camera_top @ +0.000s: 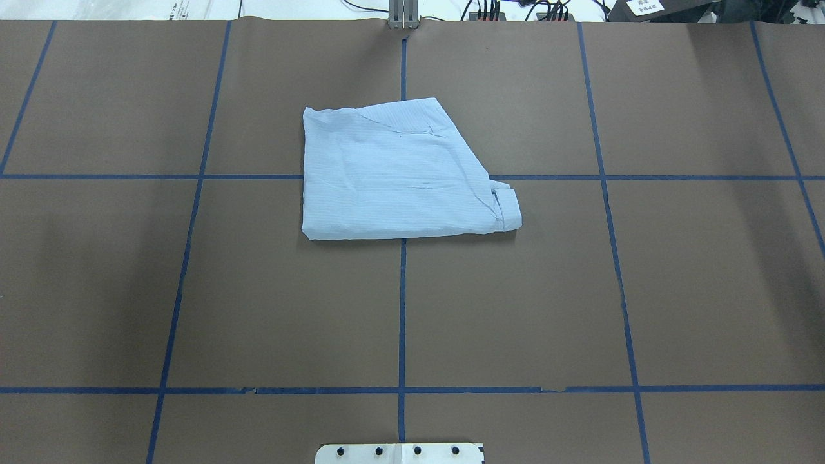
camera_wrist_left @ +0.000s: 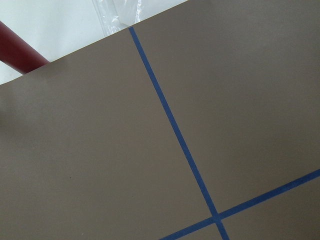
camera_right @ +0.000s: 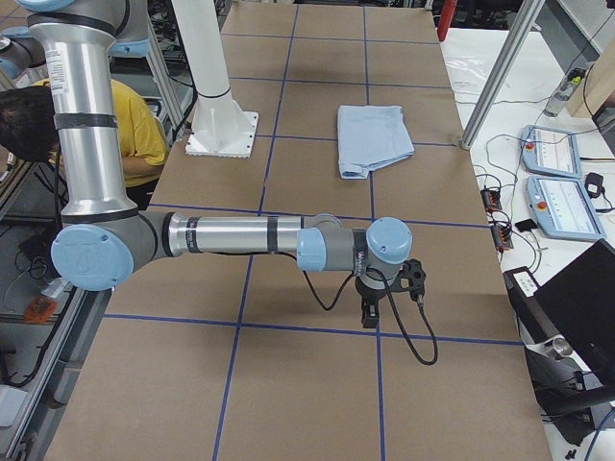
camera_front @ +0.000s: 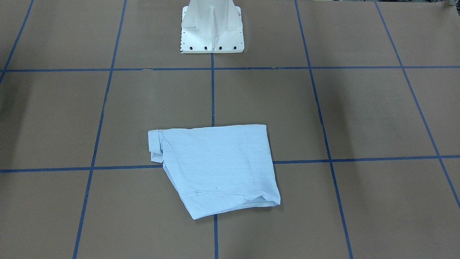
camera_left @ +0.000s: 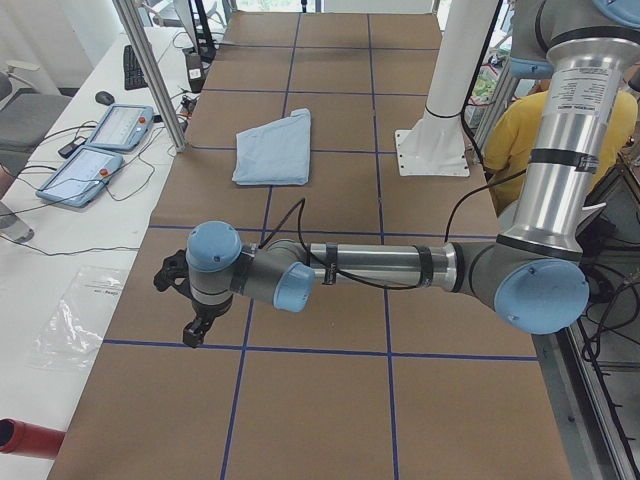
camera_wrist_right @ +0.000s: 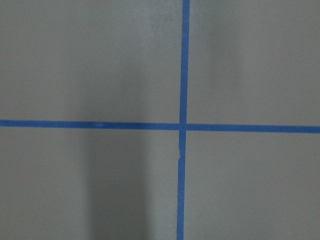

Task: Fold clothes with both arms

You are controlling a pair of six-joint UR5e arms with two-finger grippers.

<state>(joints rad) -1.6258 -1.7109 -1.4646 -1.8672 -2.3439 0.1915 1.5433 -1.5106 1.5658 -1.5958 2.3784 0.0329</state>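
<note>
As the shirt [camera_top: 399,177] lies folded toward the table's [camera_top: 193,290] far edge, you best leave the left gripper [camera_left: 193,333] and right gripper [camera_right: 370,317], jaw state impossible to tell, by its end edges.

The shirt [camera_top: 399,174] was seen to be thin, matt cloth, finely striped and softly creased. Around the shirt, the table [camera_top: 258,290] was covered by a matt brown sheet (paper, by its look), crossed by smooth blue tape [camera_top: 401,309]. Well apart from the shirt, the left arm [camera_left: 380,265] and right arm [camera_right: 231,235] were finished in satin silver metal, with glossy pale blue caps [camera_left: 541,300].
</note>
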